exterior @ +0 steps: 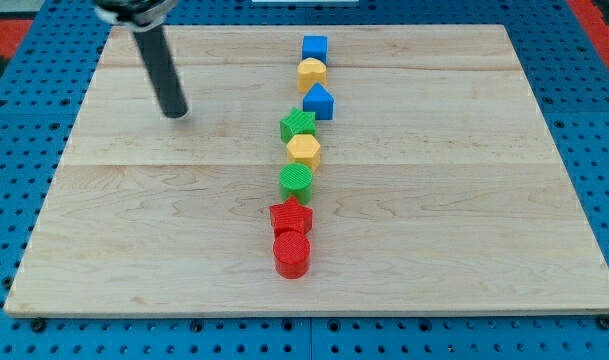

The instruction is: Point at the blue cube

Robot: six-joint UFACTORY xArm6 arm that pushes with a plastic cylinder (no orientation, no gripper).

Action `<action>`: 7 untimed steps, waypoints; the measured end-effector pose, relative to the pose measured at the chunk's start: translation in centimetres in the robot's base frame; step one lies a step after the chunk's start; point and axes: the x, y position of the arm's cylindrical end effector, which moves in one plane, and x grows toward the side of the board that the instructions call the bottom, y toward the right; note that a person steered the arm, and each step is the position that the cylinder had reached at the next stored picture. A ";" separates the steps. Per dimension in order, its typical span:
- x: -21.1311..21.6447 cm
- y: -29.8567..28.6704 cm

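Observation:
The blue cube (315, 47) sits at the view's top centre, at the head of a line of blocks. My tip (175, 113) is on the board well to the view's left of the line, lower than the cube and apart from every block. Below the cube in the line come a yellow round block (312, 72), a blue house-shaped block (319, 102), a green star-like block (298, 125), a yellow hexagon (303, 150), a green cylinder (296, 181), a red star (291, 216) and a red cylinder (291, 253).
The wooden board (464, 200) lies on a blue pegboard table (14, 120). The blocks run in a near-straight line down the board's middle, most of them touching their neighbours.

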 end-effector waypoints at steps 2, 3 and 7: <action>-1.6 5.0; -1.1 9.1; -2.3 6.7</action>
